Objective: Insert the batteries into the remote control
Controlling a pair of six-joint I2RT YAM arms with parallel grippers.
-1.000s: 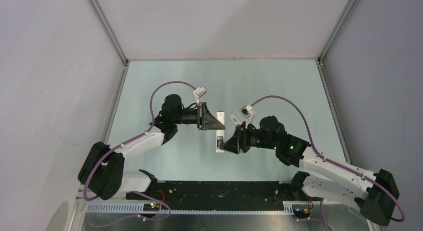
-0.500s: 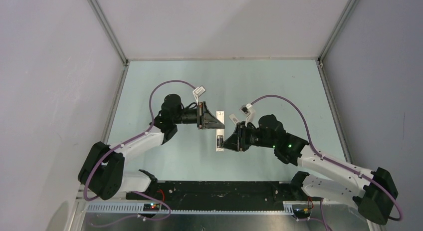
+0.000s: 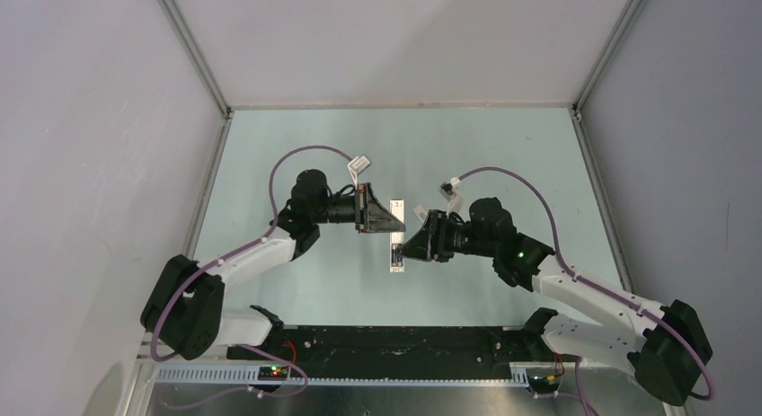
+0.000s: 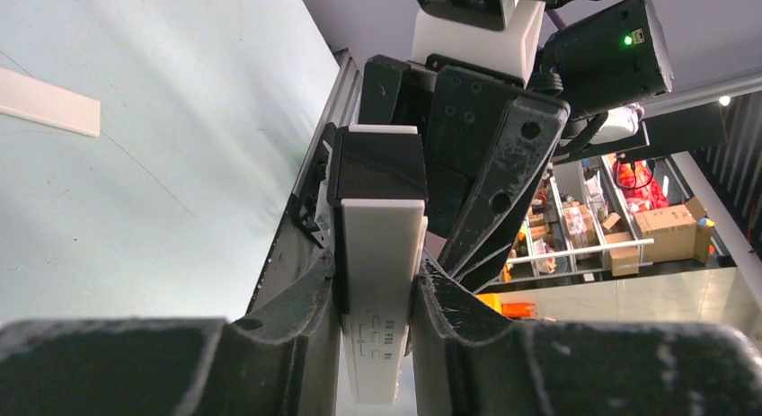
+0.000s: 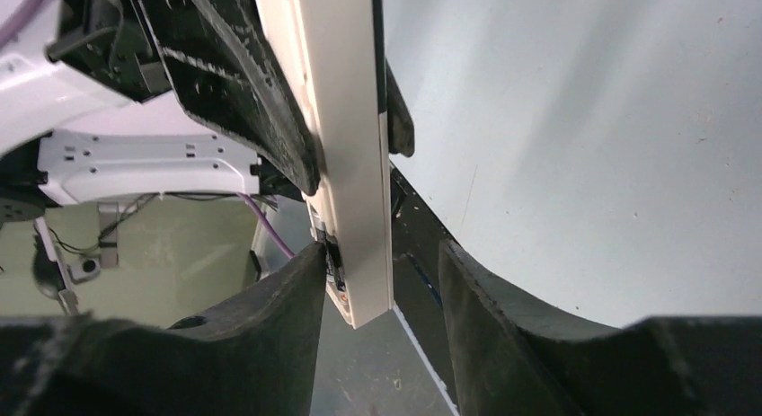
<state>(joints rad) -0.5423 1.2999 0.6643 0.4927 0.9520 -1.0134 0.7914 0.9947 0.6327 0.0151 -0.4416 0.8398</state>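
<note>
The white remote control (image 4: 381,254) is held off the table, with its black section at the end nearest the left wrist camera. My left gripper (image 4: 376,286) is shut on its middle. My right gripper (image 5: 382,252) is open around the remote's other end (image 5: 346,119): its left finger touches the remote's open side and its right finger (image 5: 490,317) stands apart. A small dark part, perhaps a battery (image 5: 334,256), shows in that open side. No loose batteries are in view. In the top view both grippers (image 3: 386,220) (image 3: 407,247) meet at the remote (image 3: 395,260).
A thin white strip (image 4: 45,101) lies flat on the pale green table, just right of the remote in the top view (image 3: 398,205). Grey walls enclose the table on three sides. A black rail (image 3: 395,340) runs along the near edge.
My right gripper has moved a little along the remote, closing in on the left gripper. The left arm and the remote have stayed in place.
</note>
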